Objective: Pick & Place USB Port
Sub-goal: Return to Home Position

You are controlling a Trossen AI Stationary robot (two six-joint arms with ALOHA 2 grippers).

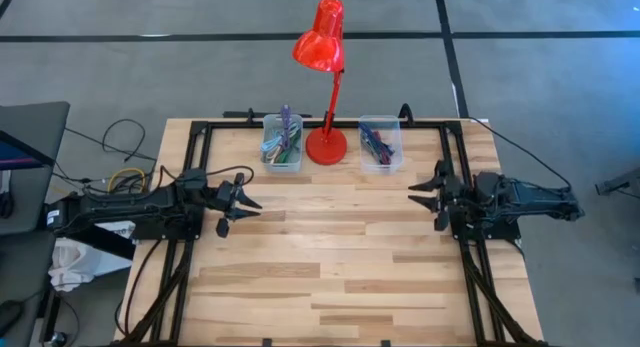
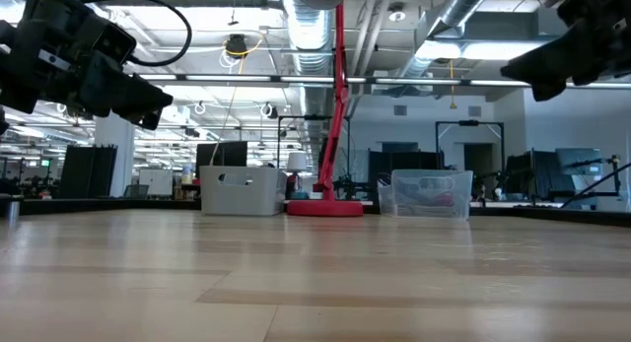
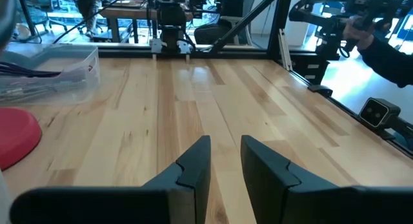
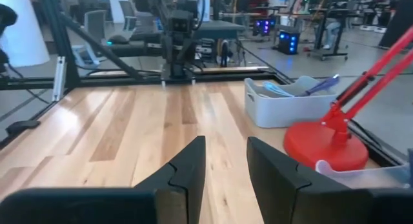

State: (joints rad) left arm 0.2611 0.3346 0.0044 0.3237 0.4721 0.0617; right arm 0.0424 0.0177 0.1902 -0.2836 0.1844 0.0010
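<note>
My left gripper hovers open above the table's left side, pointing right. My right gripper hovers open above the right side, pointing left. Both are well off the wood in the low view, the left arm and the right arm. Two small bins stand at the far edge: a grey one with purple and green cables, and a clear one with dark and red cables. I cannot pick out a separate USB part among them.
A red desk lamp stands by its round base between the bins, its head leaning past the far edge. Black frame rails run along the table's left, right and far sides. Bare wood lies between the arms.
</note>
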